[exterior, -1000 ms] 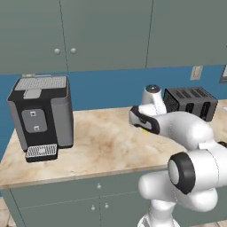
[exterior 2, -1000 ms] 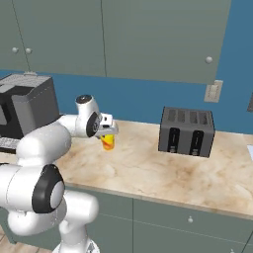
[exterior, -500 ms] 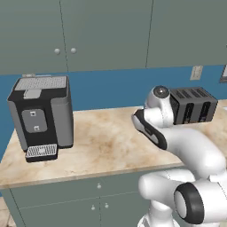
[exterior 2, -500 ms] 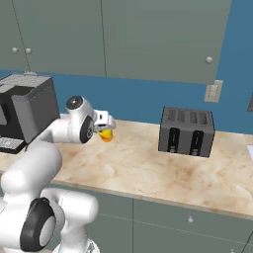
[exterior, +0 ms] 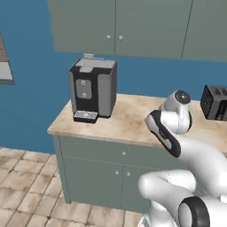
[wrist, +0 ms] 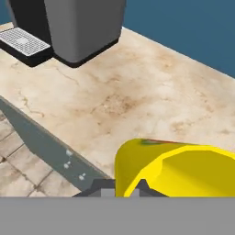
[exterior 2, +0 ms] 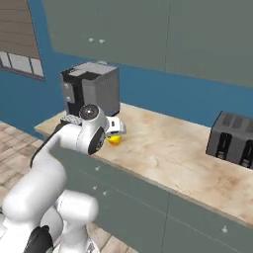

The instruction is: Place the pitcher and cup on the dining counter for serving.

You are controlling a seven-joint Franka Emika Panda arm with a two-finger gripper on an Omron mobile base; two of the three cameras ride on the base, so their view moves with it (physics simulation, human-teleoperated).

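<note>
Gripping the yellow cup [wrist: 176,167] with clenched fingers [wrist: 103,187], holding it above the marble bench [exterior 2: 173,148] near its front edge, right of the coffee machine [exterior 2: 91,89], toaster [exterior 2: 232,138] far right.

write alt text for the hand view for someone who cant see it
A yellow cup sits gripped in the shut gripper, close to the camera, above a beige marble counter. A black and grey coffee machine stands on the counter beyond, against a blue wall.
</note>
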